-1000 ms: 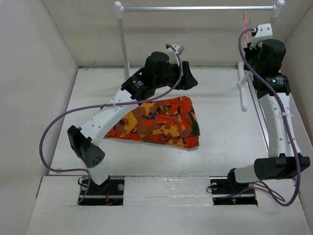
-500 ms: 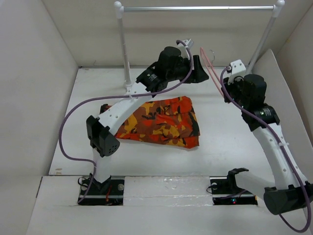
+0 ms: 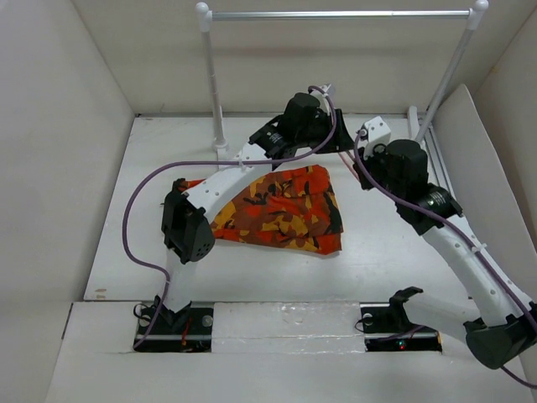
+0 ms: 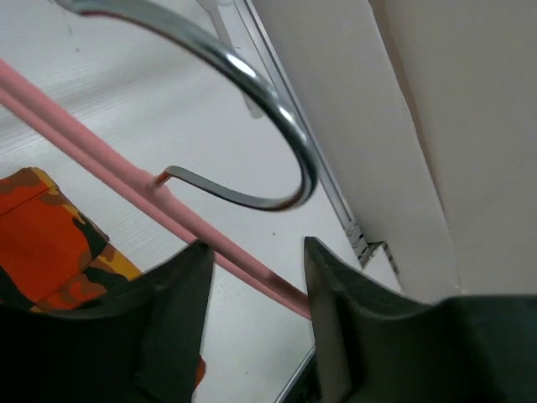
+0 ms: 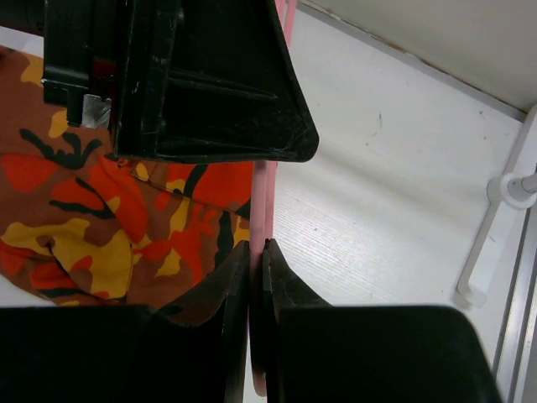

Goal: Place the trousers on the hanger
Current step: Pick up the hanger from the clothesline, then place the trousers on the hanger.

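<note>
Arms both reach in past the far right corner of the trousers (image 3: 277, 210), which lie flat mid-table. Right gripper (image 5: 258, 248) is pinched tight on the hanger (image 5: 262, 201); left gripper (image 4: 252, 290) gapes wide by its pink bar. One hanger, one pair of trousers. White table (image 3: 377, 243), white walls, rail (image 3: 336, 14) at the back.

Right claw (image 5: 257, 246) tight around the pink hanger (image 5: 262, 201) — camouflage trousers (image 5: 101, 210) just beside it

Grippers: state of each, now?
Left gripper: open, the hanger passing between its fingers.
Right gripper: shut on the hanger.
</note>
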